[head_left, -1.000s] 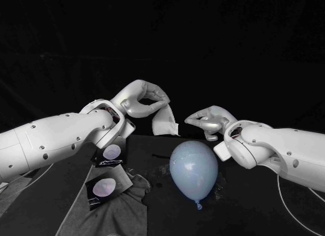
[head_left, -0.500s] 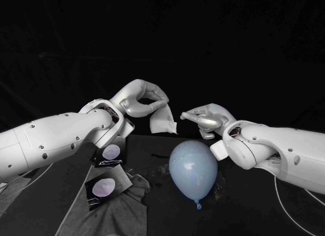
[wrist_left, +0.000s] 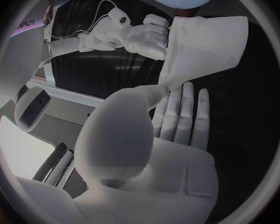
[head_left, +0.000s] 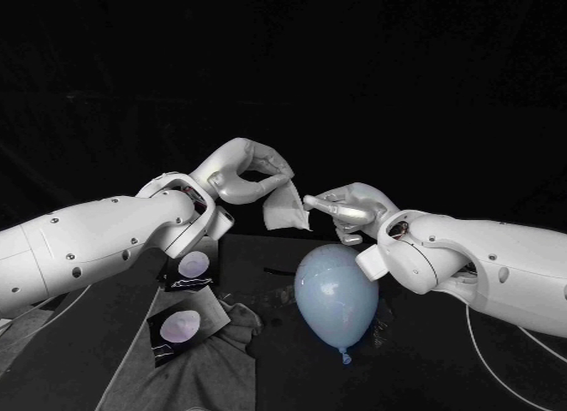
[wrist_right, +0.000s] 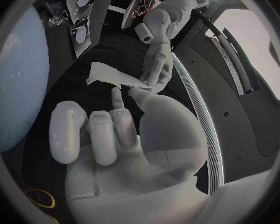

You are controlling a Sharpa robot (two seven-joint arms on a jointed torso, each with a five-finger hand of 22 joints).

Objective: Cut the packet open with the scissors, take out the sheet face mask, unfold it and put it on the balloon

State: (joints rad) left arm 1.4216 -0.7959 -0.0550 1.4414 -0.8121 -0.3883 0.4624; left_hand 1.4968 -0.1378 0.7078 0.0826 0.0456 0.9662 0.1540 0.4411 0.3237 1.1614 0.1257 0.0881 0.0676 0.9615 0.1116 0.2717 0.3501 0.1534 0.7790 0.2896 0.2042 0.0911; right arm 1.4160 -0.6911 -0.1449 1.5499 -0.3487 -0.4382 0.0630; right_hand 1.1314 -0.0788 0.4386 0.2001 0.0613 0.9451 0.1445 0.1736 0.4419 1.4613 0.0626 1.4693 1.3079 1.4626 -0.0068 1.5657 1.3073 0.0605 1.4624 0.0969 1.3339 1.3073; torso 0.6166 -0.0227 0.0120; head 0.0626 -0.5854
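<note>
The sheet mask [head_left: 288, 211], extracted but not yet fitted to the balloon [head_left: 338, 291], was found pinched by the left hand [head_left: 249, 174], while no grasp could be established for the right hand [head_left: 352, 208].

The sheet face mask [head_left: 288, 210] hanging from the left hand [head_left: 249, 171] looks like thin, limp, matt cloth. Below that hand the balloon [head_left: 338, 291] is smooth rubber with a soft sheen, and the spread cloth [head_left: 222, 368] beside it is creased, dull fabric.
</note>
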